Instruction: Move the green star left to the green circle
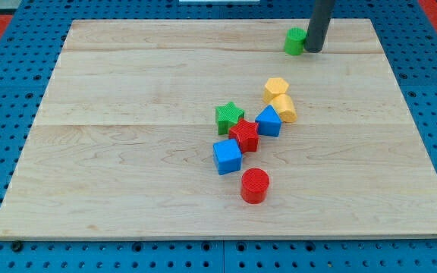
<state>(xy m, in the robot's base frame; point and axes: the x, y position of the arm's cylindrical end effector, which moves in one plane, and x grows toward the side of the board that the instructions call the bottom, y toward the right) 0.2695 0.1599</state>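
My tip touches the green circle at the view's top; the green star lies well apart, lower left. No jaws: a plain rod.

**Blocks clustered at mid-board, one apart at the top**

The green circle sits near the board's top edge, the tip touching its right side. Well below lies a cluster: the green star at its left, the red star just below-right of it, touching. The blue cube lies below, the red cylinder lowest. Rightward sit a blue block and two yellow blocks.
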